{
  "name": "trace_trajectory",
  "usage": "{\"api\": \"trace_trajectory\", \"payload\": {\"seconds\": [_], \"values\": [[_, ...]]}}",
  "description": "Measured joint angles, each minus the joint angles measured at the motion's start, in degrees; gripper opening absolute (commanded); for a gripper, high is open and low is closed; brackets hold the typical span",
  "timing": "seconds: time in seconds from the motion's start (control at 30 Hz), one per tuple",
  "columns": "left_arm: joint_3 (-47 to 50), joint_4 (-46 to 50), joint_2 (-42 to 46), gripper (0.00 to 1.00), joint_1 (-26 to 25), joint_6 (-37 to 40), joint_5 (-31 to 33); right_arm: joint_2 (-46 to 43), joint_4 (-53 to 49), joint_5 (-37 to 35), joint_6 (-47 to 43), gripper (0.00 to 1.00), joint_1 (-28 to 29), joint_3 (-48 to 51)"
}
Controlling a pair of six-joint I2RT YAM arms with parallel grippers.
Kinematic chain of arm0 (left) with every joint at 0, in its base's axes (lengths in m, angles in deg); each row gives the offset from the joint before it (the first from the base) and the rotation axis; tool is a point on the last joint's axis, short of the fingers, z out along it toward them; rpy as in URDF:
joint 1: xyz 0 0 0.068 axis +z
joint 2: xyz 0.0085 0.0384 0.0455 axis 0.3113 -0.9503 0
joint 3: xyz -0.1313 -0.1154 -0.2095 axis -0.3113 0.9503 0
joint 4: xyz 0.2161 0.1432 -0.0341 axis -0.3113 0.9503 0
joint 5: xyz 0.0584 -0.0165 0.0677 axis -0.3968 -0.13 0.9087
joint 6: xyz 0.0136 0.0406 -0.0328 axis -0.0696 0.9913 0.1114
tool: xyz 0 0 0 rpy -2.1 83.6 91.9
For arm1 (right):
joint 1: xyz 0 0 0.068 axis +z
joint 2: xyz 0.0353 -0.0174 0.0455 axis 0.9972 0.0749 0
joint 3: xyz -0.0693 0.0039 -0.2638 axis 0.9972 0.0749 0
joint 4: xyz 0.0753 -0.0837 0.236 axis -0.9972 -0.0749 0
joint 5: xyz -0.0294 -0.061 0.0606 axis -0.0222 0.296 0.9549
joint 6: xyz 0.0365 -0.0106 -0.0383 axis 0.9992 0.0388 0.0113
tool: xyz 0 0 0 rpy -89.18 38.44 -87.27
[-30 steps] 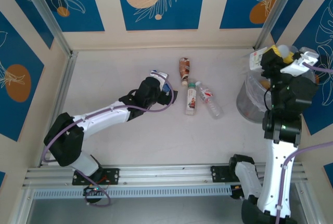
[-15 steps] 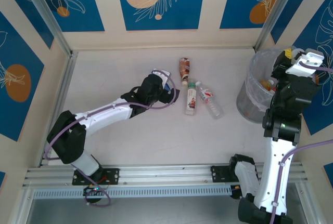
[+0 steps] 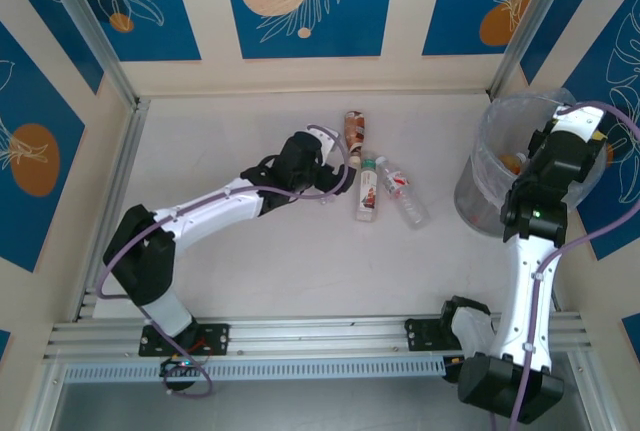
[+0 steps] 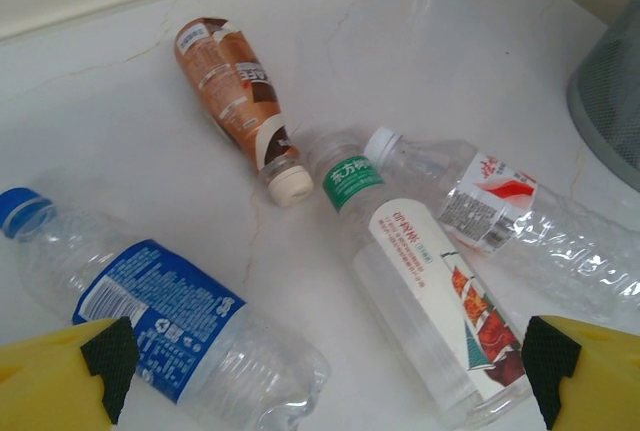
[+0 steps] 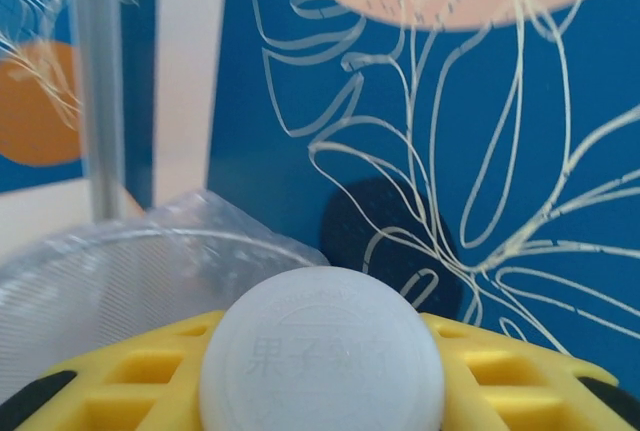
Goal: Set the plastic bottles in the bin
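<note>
About half open, right gripper (image 5: 320, 383) grips white-capped bottle (image 5: 322, 336); left gripper (image 4: 325, 366) wide open

Pale marbled table (image 3: 300, 271), four plastic bottles (image 4: 420, 291) flat mid-surface, bin (image 3: 480, 191) upright at right.

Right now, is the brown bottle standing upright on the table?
No, the brown bottle lies flat on its side on the white table.

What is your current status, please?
Left hand open over four bottles on table. Right hand gripping white-capped bottle over bin. Nothing in the way.
</note>
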Motion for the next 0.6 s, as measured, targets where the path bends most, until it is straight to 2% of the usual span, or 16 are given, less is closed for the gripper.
{"api": "trace_trajectory", "payload": {"seconds": [0.2, 0.43, 0.47, 0.5, 0.6], "values": [[-1.2, 0.5, -1.2, 0.99, 0.0, -0.1, -1.5, 4.8, -0.5, -3.8, 1.0, 0.79, -1.6, 0.2], [-1.2, 1.2, -1.4, 0.99, 0.0, -0.5, -1.5, 4.6, -3.2, -2.8, 5.5, 0.9, -1.9, -0.1], [-1.2, 1.2, -1.4, 0.99, 0.0, -0.7, -1.5, 4.6, -4.0, -2.2, 6.4, 0.97, -1.9, -0.2], [-1.2, 1.2, -1.4, 0.99, 0.0, -0.7, -1.5, 4.6, -4.9, -1.4, 7.5, 0.99, -1.9, -0.3], [-1.2, 1.5, -1.4, 0.99, 0.0, -1.7, -1.4, 4.4, -7.4, 1.3, 10.2, 0.99, -1.5, -0.9]]}}
